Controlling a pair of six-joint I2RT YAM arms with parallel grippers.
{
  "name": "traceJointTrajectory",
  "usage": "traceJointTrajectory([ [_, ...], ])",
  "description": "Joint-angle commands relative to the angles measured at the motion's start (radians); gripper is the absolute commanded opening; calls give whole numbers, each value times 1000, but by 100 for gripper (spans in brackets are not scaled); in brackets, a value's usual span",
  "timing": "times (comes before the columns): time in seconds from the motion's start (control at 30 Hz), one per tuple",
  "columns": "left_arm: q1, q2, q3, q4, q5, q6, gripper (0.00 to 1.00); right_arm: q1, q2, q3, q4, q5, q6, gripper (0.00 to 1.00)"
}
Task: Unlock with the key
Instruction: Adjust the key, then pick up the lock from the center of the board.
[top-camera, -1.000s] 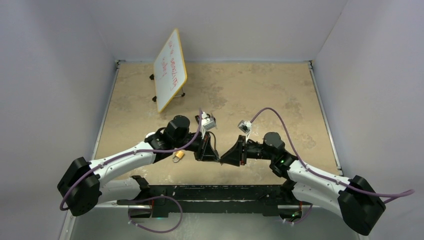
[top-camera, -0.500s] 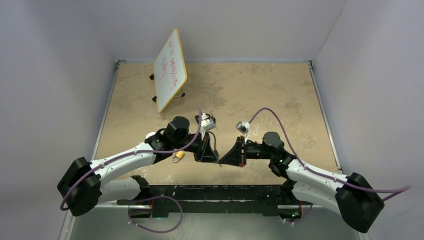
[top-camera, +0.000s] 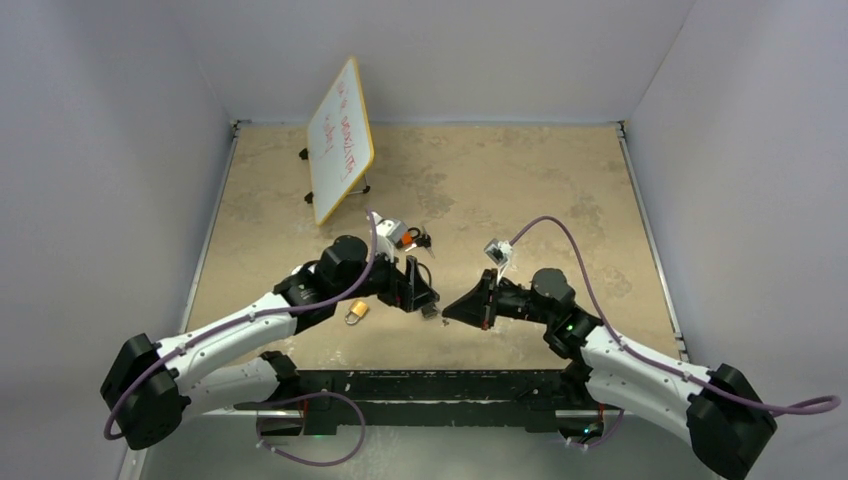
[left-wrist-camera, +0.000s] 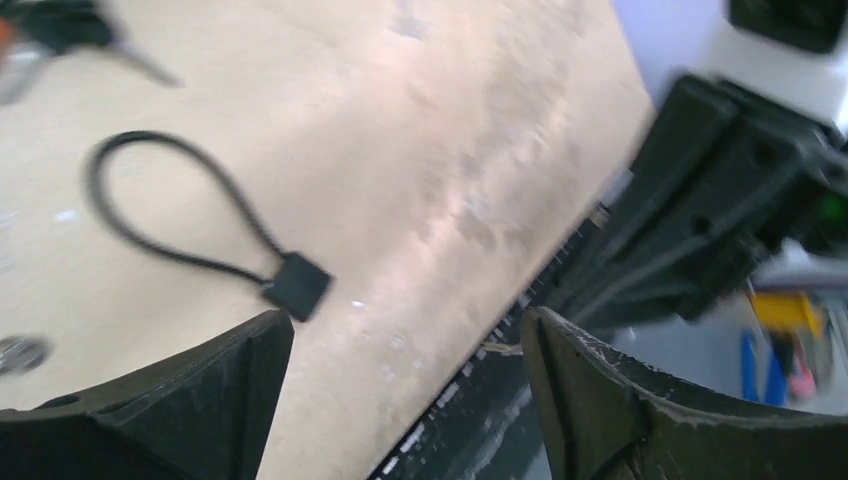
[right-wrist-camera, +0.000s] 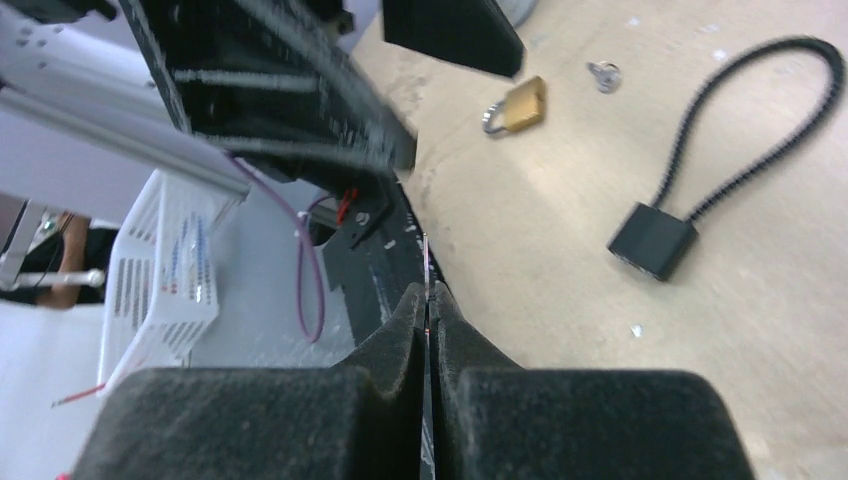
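- Your left arm reaches in low from the near-left, and the left gripper (top-camera: 428, 297) points at the middle of the desk (top-camera: 520, 190) with its fingers spread wide on nothing.
- Your right arm mirrors it from the near-right. The right gripper (top-camera: 452, 310) sits tip to tip with the left one, close but apart.
- The right fingers are pressed together on a thin sliver (right-wrist-camera: 426, 275). It might be the key edge-on, but the view is too poor to say.
- The brass padlock (top-camera: 356, 312) lies on the desk just beside your left forearm, on the near side.
- The desk is a mottled tan board boxed in by pale walls, with a tilted whiteboard (top-camera: 340, 140) at the far left.
- The wrist cams show the black cable lock (right-wrist-camera: 652, 240) lying flat near the grippers. The right one also catches a small silver key (right-wrist-camera: 604, 75) beside the padlock and a white basket (right-wrist-camera: 160, 270) off the desk.
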Motion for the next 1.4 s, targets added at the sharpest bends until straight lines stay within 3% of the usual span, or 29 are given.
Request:
traceJointTrajectory([
  [0.0,13,-22,3,-159,-375,-174,88,3,-61,-20,-175,181,30,0],
  [0.2,7,76,-16,-152,-385,-326,79,3,-98,-41,-300,288,116,0],
  [0.47,-126,376,217,-300,-519,-396,78,4,-24,-129,-174,299,270,0],
  [0.73,-147,528,305,-310,-533,-419,79,3,21,-130,-161,292,257,0],
  [1.03,-179,697,452,-473,-550,-468,79,4,75,-118,-113,286,272,0],
  [1.23,-180,763,506,-527,-556,-456,58,4,123,-114,-79,270,274,0],
  [1.37,-185,766,510,-546,-541,-464,55,4,127,-110,-89,271,274,0],
])
